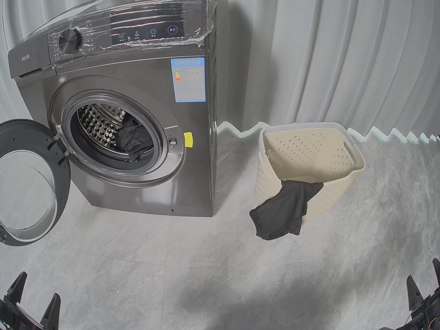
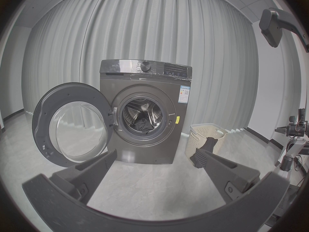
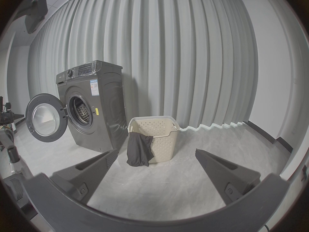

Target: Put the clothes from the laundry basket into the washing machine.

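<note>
A: Checking jaws first. Left gripper (image 2: 154,153): fingers spread wide, nothing between them. Right gripper (image 3: 156,152): likewise spread and empty.

B: Where is the load, relative to them?

A: A dark grey cloth garment (image 3: 139,149) hangs over the front rim of the cream perforated plastic laundry basket (image 3: 162,131), well ahead of the right jaws, with its lower end reaching the pale marbled floor (image 1: 206,262). Draped half out like that, it offers a loose fold to pinch without reaching inside.

B: And the target?

A: The grey front-loading washing machine (image 2: 145,113) stands well ahead of the left jaws, with the basket near its side. Its round glass-centred door (image 2: 69,123) is swung fully aside, which leaves the drum mouth unobstructed. One dark garment (image 2: 141,126) lies inside the drum.

B: Judgement?

A: Partly done, I think: one piece is loaded and one is hanging from the basket. I can make out nothing else in it. Both jaws are well apart from cloth and machine, and their spread suits a fresh pick. The right jaws face the basket more squarely.
</note>
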Robot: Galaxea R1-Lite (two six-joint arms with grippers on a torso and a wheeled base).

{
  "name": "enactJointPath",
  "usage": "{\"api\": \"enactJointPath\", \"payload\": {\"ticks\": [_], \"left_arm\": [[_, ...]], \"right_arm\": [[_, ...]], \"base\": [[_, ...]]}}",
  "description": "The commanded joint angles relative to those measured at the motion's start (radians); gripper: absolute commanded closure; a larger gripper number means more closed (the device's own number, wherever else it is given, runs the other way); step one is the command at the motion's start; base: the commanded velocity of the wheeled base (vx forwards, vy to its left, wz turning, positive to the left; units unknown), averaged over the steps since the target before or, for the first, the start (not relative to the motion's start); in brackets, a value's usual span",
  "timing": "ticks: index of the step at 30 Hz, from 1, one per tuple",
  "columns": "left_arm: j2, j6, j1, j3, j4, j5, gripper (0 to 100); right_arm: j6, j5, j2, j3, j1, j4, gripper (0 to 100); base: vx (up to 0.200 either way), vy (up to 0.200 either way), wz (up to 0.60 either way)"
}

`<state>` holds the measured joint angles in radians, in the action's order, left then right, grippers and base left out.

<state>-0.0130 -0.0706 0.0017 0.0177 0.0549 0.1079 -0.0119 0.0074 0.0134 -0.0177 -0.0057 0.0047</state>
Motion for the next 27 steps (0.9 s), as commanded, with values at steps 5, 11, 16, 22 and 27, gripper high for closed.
{"api": "enactJointPath", "payload": {"ticks": [5, 11, 16, 22, 27], "left_arm": [[0.013, -0.017, 0.000, -0.013, 0.000, 0.000, 0], [0.013, -0.021, 0.000, -0.013, 0.000, 0.001, 0], [0.013, -0.031, 0.000, -0.013, 0.002, 0.007, 0], [0.013, -0.037, 0.000, -0.015, 0.006, 0.006, 0], [0.013, -0.034, 0.000, -0.015, 0.006, 0.007, 0]], "right_arm": [[0.000, 0.000, -0.013, 0.018, -0.002, 0.000, 0], [0.000, 0.000, -0.013, 0.018, 0.000, 0.000, 0], [0.000, 0.000, -0.013, 0.018, 0.000, 0.000, 0], [0.000, 0.000, -0.013, 0.018, 0.000, 0.000, 0], [0.000, 0.000, -0.013, 0.018, 0.000, 0.000, 0]], "base": [[0.080, 0.000, 0.00], [0.200, 0.000, 0.00], [0.080, 0.000, 0.00], [0.000, 0.000, 0.00], [0.200, 0.000, 0.00]]}}
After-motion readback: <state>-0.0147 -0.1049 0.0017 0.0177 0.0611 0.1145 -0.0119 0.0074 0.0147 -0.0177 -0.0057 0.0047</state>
